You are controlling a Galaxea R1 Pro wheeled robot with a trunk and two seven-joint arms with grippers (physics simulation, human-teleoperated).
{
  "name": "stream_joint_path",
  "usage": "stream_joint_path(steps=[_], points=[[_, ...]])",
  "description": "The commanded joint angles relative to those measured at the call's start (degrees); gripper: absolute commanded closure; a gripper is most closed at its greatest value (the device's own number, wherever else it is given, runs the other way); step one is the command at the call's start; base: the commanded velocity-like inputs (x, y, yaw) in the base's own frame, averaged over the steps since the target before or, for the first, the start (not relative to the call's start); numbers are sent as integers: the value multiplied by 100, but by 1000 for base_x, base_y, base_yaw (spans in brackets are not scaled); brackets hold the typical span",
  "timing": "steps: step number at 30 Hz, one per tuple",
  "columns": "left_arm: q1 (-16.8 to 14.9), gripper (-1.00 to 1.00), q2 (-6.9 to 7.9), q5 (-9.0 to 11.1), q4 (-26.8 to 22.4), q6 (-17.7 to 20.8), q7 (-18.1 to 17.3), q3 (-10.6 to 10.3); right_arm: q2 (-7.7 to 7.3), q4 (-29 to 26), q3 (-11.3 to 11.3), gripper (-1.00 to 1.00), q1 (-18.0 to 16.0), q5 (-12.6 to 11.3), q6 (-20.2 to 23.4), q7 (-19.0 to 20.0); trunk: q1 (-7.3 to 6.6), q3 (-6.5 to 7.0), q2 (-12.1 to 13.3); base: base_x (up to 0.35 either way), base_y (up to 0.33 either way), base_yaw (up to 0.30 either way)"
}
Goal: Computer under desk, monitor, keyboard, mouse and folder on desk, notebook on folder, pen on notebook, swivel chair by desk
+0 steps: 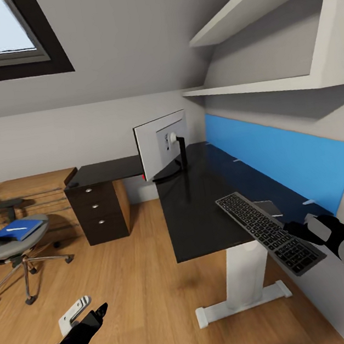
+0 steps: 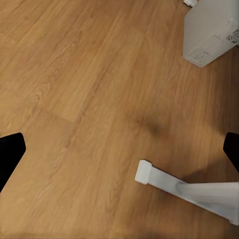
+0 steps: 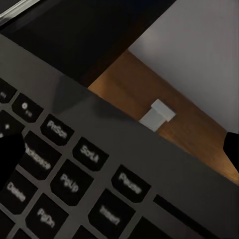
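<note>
We hold the keyboard (image 1: 270,232) by its near end in the right gripper (image 1: 305,227), fingers closed, half over the desk (image 1: 200,212) edge — stiff, light, slippery; left gripper (image 1: 83,314) gapes empty

The grey padded swivel chair (image 1: 5,243) is cut off by the head view's left edge, the slim dark-keyed keyboard (image 1: 270,232) is partly hidden by the right hand's fingertips, and the pale boxy computer tower (image 2: 211,32) runs past the left wrist view's edge.

Black arms, grey rounded joint shells, black tapered jaws.
</note>
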Motion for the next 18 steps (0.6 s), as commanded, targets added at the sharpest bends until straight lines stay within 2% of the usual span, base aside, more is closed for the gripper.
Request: stream_joint_path(steps=[1,18], points=[[-2,-100,2,60,-9,14,49,-1,0,-14,-6,-100,-1,-41,29,-38,0,-5,-3,-15,8,0],[-2,-100,-7,61,14,15,52,-100,9,-14,-6,-100,-1,-41,29,-39,-22,13,37,-24,1,0]])
